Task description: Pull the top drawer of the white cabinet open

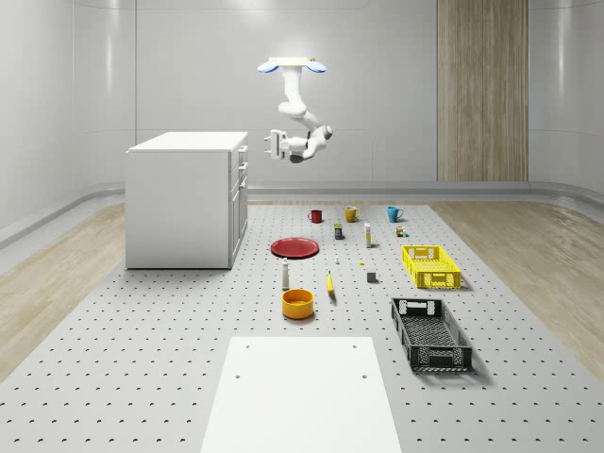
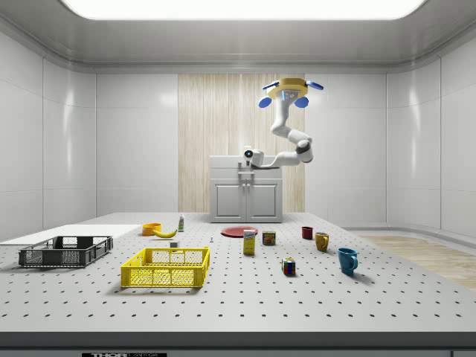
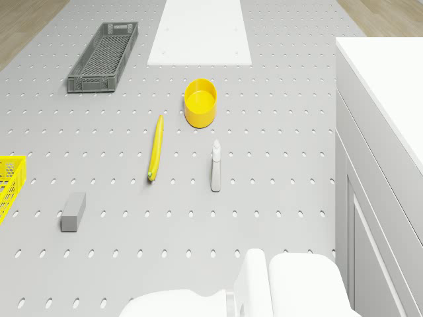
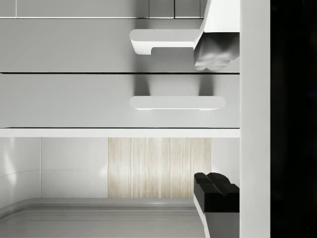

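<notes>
The white cabinet (image 1: 185,201) stood at the whole-scene view's left, on the perforated floor, with its drawer fronts facing that view's right. Its top drawer (image 1: 243,152) appeared shut, flush with the front below it. Just to the right of the drawer front, the gripper (image 1: 270,143) hung at top-drawer height, near the front but apart from it, with the arm (image 1: 295,104) bent above it. The drone (image 1: 292,65) hovered high in the air beside the cabinet, over the floor near the red plate (image 1: 294,247). In the wrist view the top drawer handle (image 4: 174,102) lay between the two fingers, one pale fingertip (image 4: 214,55) to one side and one dark fingertip (image 4: 214,191) to the other; the jaws stood spread wide and touched nothing. Further right in the whole-scene view sat a red mug (image 1: 315,216), a yellow mug (image 1: 350,214), a blue mug (image 1: 394,213), a yellow crate (image 1: 430,266) and a black crate (image 1: 430,334).
</notes>
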Motion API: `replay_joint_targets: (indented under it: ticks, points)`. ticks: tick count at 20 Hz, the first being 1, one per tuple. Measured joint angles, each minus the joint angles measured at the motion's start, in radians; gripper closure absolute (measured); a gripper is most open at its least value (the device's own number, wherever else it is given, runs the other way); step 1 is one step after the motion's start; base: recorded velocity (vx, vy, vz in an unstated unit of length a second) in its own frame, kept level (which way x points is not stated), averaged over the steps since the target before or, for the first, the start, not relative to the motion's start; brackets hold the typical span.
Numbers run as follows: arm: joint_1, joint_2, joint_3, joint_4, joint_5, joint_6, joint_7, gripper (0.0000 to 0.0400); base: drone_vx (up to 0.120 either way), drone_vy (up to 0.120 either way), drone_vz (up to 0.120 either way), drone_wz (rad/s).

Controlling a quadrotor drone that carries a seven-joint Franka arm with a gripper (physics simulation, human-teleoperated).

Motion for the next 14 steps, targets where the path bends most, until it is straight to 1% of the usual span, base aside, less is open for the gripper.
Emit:
replay_joint_targets:
  ticks: [4,14]
  points:
    - [0.02,0.027,0.031,0.002,0.052,0.027,-0.025,0.0095,0.0,0.0,0.0,0.0]
    - [0.053,0.099,0.103,0.019,0.174,0.07,-0.086,0.0095,0.0,0.0,0.0,0.0]
